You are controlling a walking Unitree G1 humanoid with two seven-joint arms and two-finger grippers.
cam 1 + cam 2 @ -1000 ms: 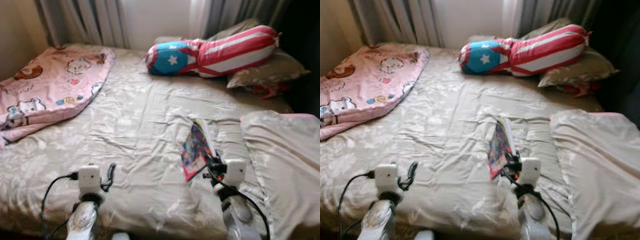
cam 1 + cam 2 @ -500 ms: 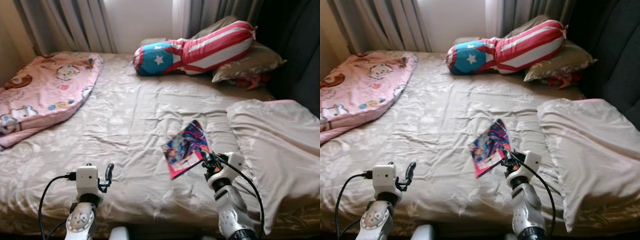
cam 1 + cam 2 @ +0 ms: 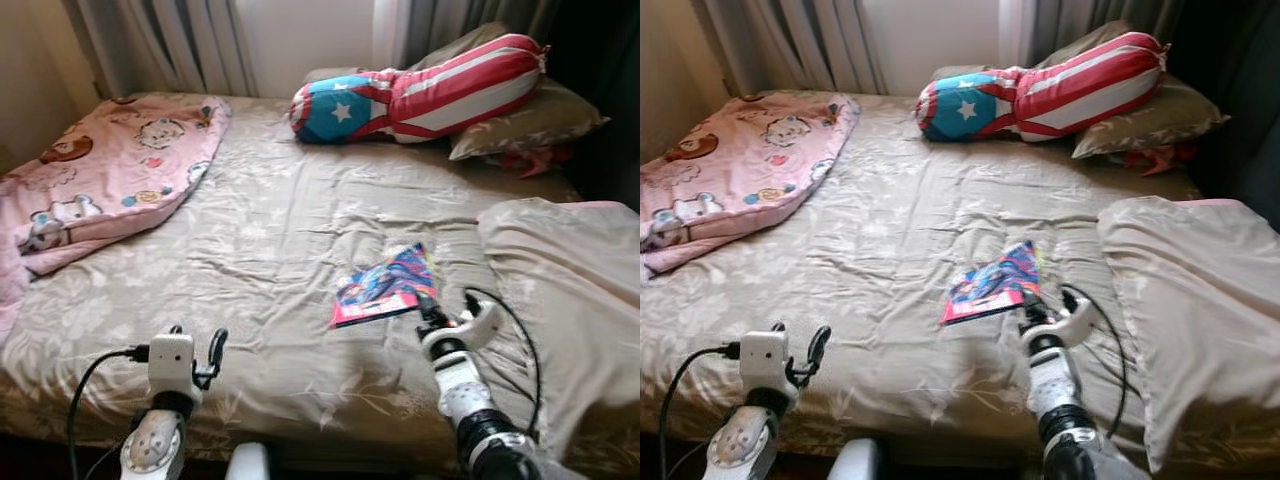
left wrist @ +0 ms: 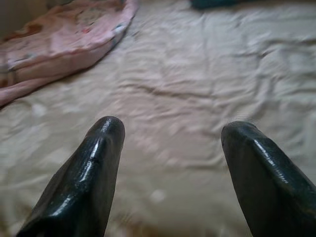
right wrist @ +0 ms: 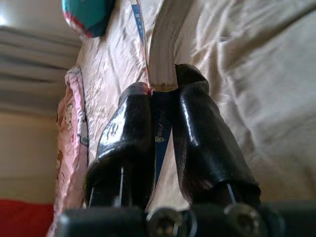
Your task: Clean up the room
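While the right gripper (image 3: 428, 308) pinches a corner of the colourful book (image 3: 385, 285), the book slants just above the beige bed sheet (image 3: 270, 230), near the bed's middle; left gripper (image 3: 212, 352) hovers over the near edge, fingers (image 4: 94, 168) spread wide, holding nothing; pink blanket (image 3: 100, 170) far left; striped pillow (image 3: 430, 90) at the head.

Loads of open beige sheet (image 3: 270, 250) across the middle of the bed — a gripper could sweep there freely. Far left corner is taken by a pink cartoon blanket (image 3: 110, 165), bunched and draping off the edge. Along the head end, a star-and-stripes bolster (image 3: 420, 95) lies against a tan pillow (image 3: 530, 125). The right side is blocked by a rumpled beige duvet (image 3: 570, 290) — just beside the colourful book (image 3: 385, 285).
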